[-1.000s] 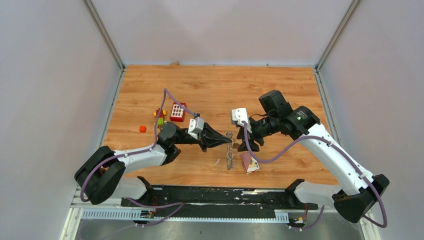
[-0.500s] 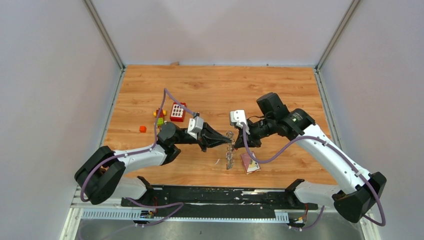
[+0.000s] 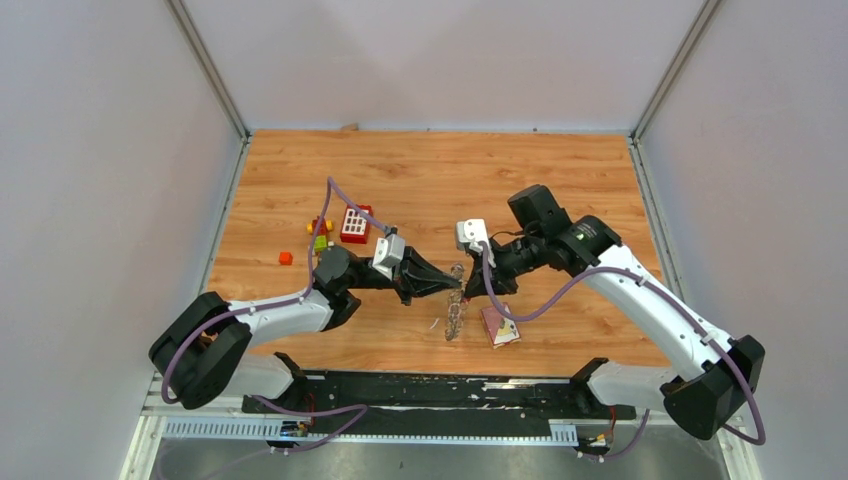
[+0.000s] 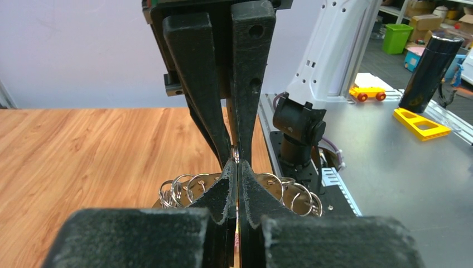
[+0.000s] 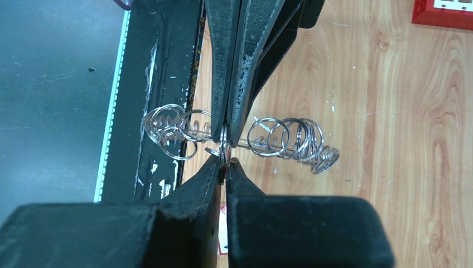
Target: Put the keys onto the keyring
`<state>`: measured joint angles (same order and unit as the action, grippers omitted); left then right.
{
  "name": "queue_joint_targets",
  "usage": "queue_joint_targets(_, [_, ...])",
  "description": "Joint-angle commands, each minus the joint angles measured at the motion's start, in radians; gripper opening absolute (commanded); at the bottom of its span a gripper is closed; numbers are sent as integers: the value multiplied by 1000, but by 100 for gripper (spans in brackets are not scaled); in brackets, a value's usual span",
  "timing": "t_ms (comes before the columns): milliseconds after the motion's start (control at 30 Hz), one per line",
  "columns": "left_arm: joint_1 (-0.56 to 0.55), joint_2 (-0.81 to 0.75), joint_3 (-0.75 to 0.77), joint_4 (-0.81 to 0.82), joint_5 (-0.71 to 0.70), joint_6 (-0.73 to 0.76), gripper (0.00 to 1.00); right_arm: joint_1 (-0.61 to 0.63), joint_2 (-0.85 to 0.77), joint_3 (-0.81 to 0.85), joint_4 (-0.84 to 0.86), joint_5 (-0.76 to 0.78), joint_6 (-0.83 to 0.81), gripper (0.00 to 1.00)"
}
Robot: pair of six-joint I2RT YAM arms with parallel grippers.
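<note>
The keyring [image 3: 455, 305] is a grey ring fringed with several small silver loops. It hangs on edge above the wood between both grippers. My left gripper [image 3: 456, 285] is shut on its top from the left, fingertips pressed together [image 4: 237, 165], with loops [image 4: 181, 188] fanning out on both sides. My right gripper [image 3: 470, 282] meets it from the right and is shut on a silver loop of the keyring [image 5: 279, 137] at its tips [image 5: 225, 161]. The two grippers stand tip to tip. The keys are out of view.
A maroon square card [image 3: 500, 326] lies just right of the keyring, below my right gripper. A red block with white squares [image 3: 354, 224], a yellow-green toy [image 3: 320, 236] and an orange cube [image 3: 285, 258] sit to the left. The black rail [image 3: 440, 390] runs along the near edge.
My right gripper moved left to the keyring's top and went from open to shut on it. The keyring's lower part swung slightly left. The left gripper kept its hold.
</note>
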<state>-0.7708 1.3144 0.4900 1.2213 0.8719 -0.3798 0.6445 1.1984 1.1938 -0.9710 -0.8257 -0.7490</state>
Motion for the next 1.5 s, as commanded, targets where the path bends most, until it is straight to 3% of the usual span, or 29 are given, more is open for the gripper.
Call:
queue_joint_targets(0, [1,-31,10,101,-1,-4,0,-6,32,28,23,-62,10,5])
queue_joint_targets(200, [2,-31,9,93,8,3,0,-5,24,35,17,-63,-3,11])
queue_joint_targets(400, [2,-36,9,98,13,2,0,-5,-46,34,10,-15,-27,29])
queue_joint_targets(533, [2,-35,10,101,17,-4,0,-7,-95,52,5,3,-40,34])
queue_joint_targets(1467, [1,-36,12,93,19,-15,0,-6,-41,78,80,-36,14,30])
